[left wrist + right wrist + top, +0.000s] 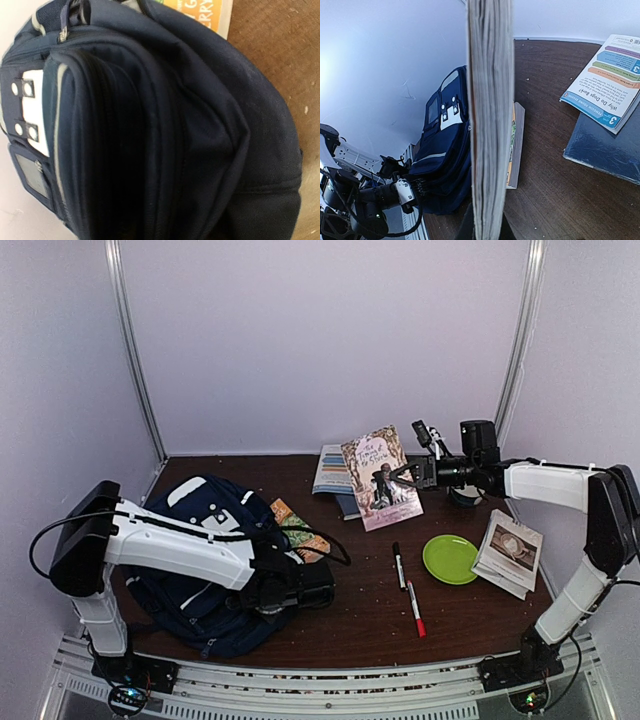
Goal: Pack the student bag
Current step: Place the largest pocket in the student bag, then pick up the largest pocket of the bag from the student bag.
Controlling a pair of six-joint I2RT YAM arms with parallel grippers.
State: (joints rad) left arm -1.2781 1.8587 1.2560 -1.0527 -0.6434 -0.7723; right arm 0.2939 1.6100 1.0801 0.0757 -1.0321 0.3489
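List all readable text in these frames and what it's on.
"Why Do Dogs Bark?": cover of the thin booklet, upside down in the right wrist view.
"3": blue corner of the same cover.
"ERRY": orange book, the rest hidden by the student bag.
Pink book: title too blurred to read.

Navy student bag (195, 550), white-patched, beside the left pincer (312, 588); pale-pink picture book (375, 455) in the right pincer (402, 477); below it, lime-green plate (450, 558) and red-capped marker (416, 608).
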